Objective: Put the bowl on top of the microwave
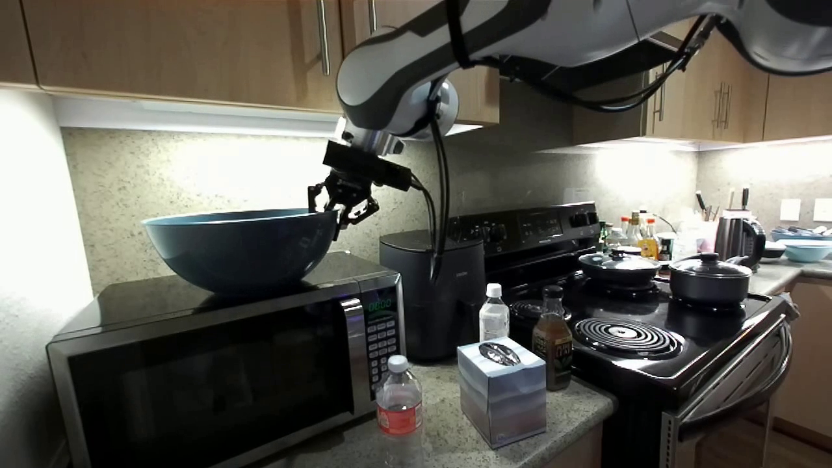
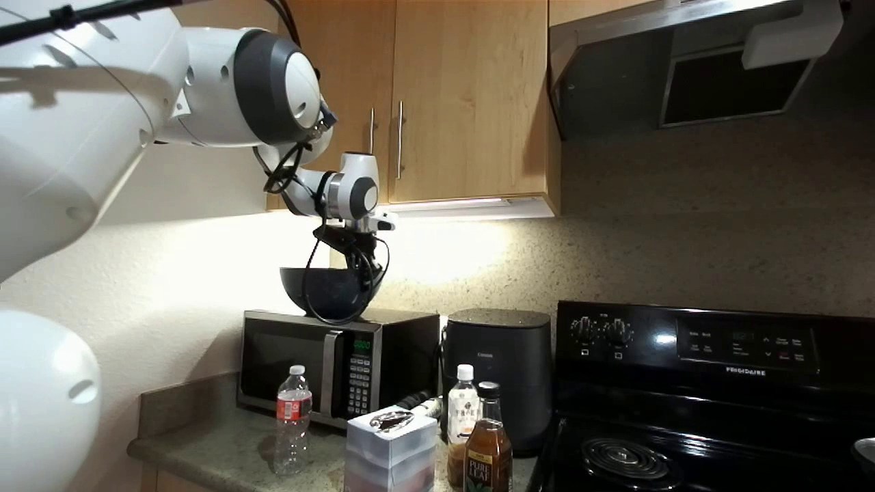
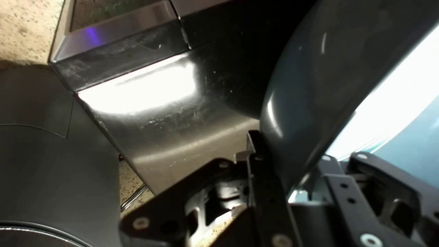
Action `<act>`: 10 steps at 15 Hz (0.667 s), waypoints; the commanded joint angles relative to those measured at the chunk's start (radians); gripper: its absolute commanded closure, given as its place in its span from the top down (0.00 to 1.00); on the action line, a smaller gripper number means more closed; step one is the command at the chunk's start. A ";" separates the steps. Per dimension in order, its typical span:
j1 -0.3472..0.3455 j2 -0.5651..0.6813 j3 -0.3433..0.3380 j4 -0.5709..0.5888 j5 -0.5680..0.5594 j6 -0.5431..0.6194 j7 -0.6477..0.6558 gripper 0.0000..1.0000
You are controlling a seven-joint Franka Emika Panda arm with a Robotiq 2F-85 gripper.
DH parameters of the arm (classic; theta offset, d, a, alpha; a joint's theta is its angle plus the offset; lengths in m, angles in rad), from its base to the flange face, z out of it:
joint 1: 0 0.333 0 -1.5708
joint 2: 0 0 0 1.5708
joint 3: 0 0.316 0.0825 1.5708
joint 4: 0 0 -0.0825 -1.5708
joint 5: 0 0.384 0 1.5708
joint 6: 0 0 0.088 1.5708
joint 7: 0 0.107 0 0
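In an exterior view the arm [image 1: 396, 68] slants in from the upper right, wrist bent down, its tool [image 1: 327, 218] closed on the rim of the bowl [image 1: 240, 255], which sits on the microwave [image 1: 208, 377]. A cable [image 2: 305, 290] loops across the bowl; the wrist view crops it, glare blanking part of its inside.

This was a kitchen: pale wooden cupboards [image 2: 472, 102] hung above a speckled bench [image 2: 219, 437] that carried a microwave [image 1: 208, 390], and beside it stood a black stove [image 1: 705, 341] with coil burners [image 1: 629, 333], lidded pots [image 1: 708, 286] and a range hood [image 2: 608, 89] overhead.
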 commanded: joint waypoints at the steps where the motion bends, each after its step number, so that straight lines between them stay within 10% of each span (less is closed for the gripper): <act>1: 0.031 0.097 -0.027 0.122 -0.042 0.006 0.057 0.03; 7: 0.050 0.191 -0.052 0.259 -0.036 -0.019 0.083 0.03; 9: 0.052 0.206 -0.059 0.287 -0.035 -0.028 0.091 0.33; 10: 0.053 0.213 -0.062 0.300 -0.035 -0.030 0.093 0.33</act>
